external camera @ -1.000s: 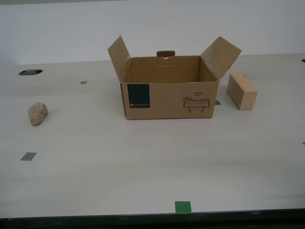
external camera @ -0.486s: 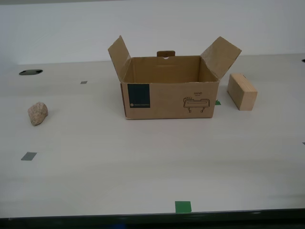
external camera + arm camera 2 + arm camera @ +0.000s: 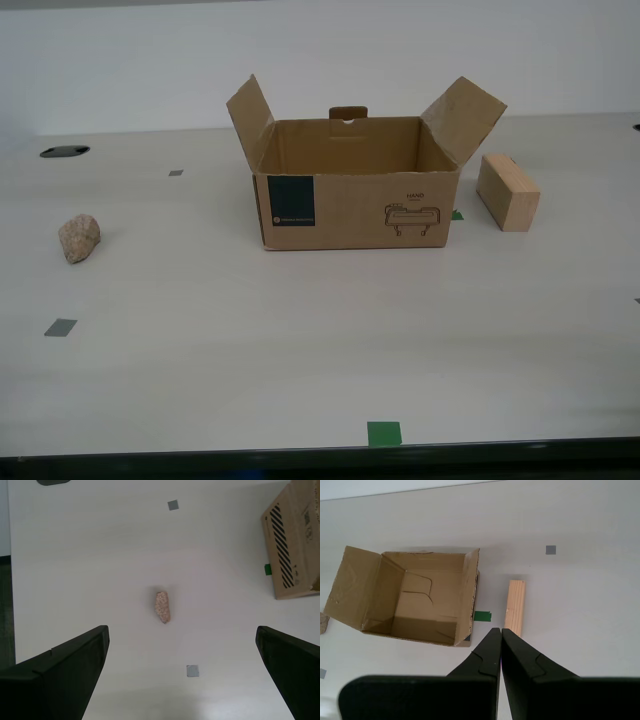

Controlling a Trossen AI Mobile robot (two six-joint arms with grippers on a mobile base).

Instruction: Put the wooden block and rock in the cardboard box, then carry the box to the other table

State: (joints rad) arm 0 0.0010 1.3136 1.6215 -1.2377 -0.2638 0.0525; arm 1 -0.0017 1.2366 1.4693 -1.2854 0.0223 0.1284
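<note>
The smooth off-white bench [image 3: 300,350] fills most of the exterior view, carrying small grey tape squares and green tape marks. On it, near the middle, stands the cardboard box [image 3: 355,205], its top flaps folded up and outward and its inside bare; its front face carries a dark teal label [image 3: 291,201] and a line drawing marked "HAND". Toward the exterior view's right of the box, just beside it but not touching, the wooden block [image 3: 507,192] lies on the bench, with a green tape mark [image 3: 482,615] between box and block. Well apart from the box, toward the exterior view's left, the rock [image 3: 79,238] sits alone on the bench. No arm shows in the exterior view. My first pincer [image 3: 499,636] hangs above the bench with its two dark fingers pressed together, clenched on nothing, their tips just beside one end of the wooden block as seen from above. My second pincer [image 3: 182,637] hangs over the rock with its fingers [image 3: 75,665] spread wide, released, the rock lying on the bench between and beyond them, and a corner of the box showing off to one side.
</note>
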